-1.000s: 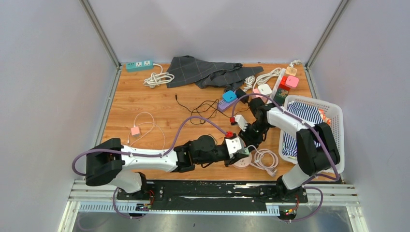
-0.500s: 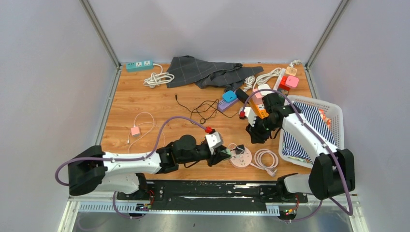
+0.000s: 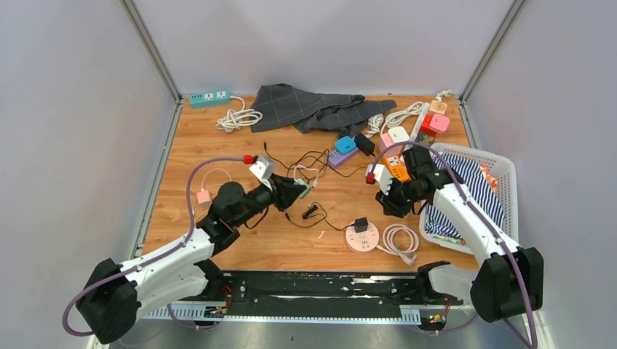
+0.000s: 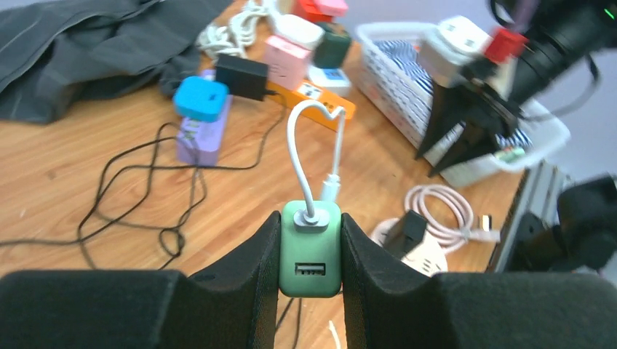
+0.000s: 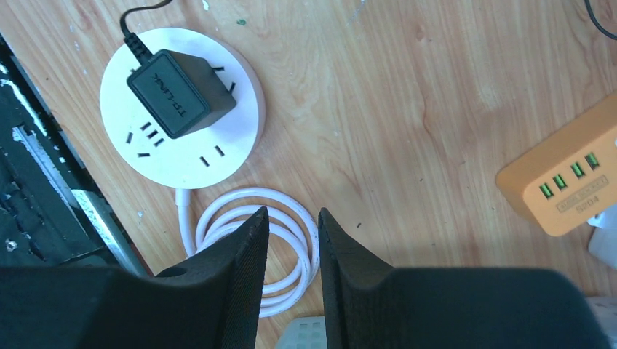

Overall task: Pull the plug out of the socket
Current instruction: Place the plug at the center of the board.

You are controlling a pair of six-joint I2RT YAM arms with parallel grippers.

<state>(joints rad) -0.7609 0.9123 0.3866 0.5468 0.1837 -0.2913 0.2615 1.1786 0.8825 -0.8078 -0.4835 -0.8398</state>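
- Close to the near edge of the wooden bench point(image 3: 218, 145), right of its middle, lies the round white plastic socket disc point(image 3: 364, 243). A square black power adapter point(image 3: 360, 225) is plugged into its top face. A coiled white cable point(image 3: 399, 240) lies just beside the disc toward the right edge.
- The right hand point(image 5: 292, 218) hangs above the bench just behind that coil. Its fingers stand a narrow gap apart with nothing between them. In its own view the disc sits off to one side of the fingertips, not under them.
- Further in, left of the bench's middle, the left hand point(image 4: 311, 216) is clamped on the small green rectangular charger plug point(image 4: 311, 254), one finger on each flat side. The plug appears held above the bench and well apart from the disc, so I judge it already free of the socket.
- The plug's long axis runs across the fingers, its port face turned back toward the wrist. A short white lead point(image 4: 295, 138) loops from that face.
- From the left hand, the disc lies toward the near right corner, and the right hand is the nearer of the two to it. If the black adapter must come out too, the right arm looks better placed, pulling straight up off the disc's face.
- Toward the far edge lie a purple power strip point(image 4: 196, 138) carrying a blue plug point(image 4: 201, 98), and beyond them a rumpled grey cloth point(image 3: 305, 105).
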